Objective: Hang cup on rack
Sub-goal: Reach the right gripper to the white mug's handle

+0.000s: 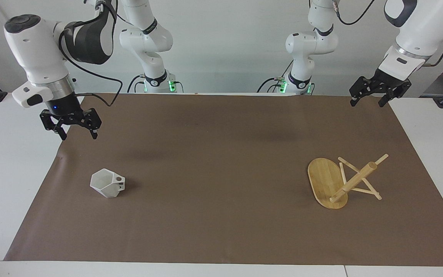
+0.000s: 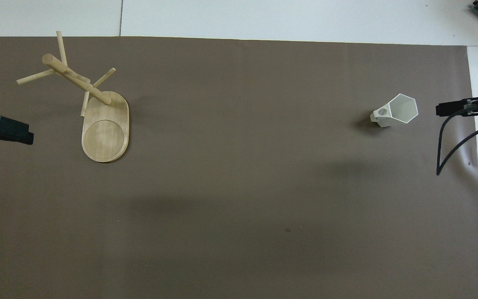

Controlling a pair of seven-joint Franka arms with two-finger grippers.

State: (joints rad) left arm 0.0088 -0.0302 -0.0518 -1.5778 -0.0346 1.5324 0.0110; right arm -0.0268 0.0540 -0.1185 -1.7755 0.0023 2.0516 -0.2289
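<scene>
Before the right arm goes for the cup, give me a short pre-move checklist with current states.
1. Right gripper open and empty: ok.
2. Cup upright on the mat, nothing touching it: ok.
3. Cup handle reachable, turned toward the left arm's end: ok.
4. Rack standing upright, pegs free: ok.
5. Left gripper open, waiting above the mat's edge, off the rack: ok.
6. Right gripper over the cup: not ok, it is over the mat's edge.
</scene>
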